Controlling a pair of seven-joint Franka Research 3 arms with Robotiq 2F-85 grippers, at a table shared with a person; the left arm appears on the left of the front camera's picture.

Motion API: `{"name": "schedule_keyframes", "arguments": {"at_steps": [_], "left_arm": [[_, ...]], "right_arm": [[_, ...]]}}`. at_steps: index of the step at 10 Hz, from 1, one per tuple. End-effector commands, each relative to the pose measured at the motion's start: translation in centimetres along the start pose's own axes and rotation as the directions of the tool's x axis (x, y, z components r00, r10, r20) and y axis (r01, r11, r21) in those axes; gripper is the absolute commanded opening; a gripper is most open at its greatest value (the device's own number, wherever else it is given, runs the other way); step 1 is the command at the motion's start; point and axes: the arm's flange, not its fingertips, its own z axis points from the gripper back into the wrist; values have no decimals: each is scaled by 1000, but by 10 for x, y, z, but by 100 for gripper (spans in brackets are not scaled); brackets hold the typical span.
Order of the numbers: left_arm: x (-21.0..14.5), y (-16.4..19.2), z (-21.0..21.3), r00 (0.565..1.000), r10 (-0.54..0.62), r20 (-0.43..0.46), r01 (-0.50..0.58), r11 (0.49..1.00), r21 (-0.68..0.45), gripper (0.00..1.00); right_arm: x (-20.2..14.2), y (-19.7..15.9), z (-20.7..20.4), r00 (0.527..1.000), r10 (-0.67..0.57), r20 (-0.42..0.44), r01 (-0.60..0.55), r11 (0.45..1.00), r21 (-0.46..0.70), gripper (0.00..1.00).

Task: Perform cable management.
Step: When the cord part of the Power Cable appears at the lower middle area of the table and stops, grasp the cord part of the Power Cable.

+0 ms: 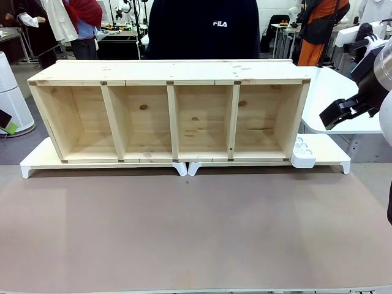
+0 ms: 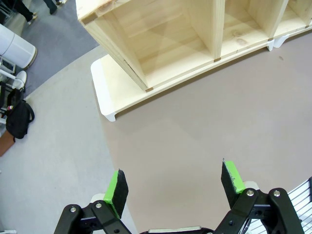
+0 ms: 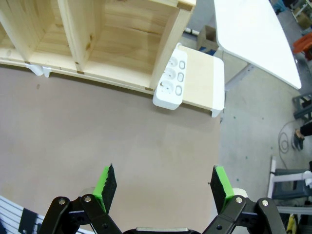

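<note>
Brown mat (image 1: 196, 233), shelf (image 1: 171, 72) crosswise (four bays); left gripper (image 2: 171, 173), right gripper (image 3: 163, 176) agape

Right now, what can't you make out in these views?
Area behind the shelf: front view, blocked by its back panel; whether the cable lies there is unknown.
Person's hands: front view, hidden behind the shelf top.
Socket block's rear side: front and right wrist views, faces away from both cameras.
Right arm: front view, cut off by the right edge.
</note>
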Motion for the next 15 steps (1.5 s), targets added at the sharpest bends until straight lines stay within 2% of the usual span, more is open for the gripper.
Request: {"name": "schedule_keyframes", "arguments": {"at_steps": [1,15], "left_arm": [[0,0,0,1000,17,5,-17,1000,2,100],[0,0,0,1000,17,5,-17,1000,2,100]], "right_arm": [[0,0,0,1000,1,-1,-1,1000,-1,100],[0,0,0,1000,1,-1,-1,1000,-1,100]]}}
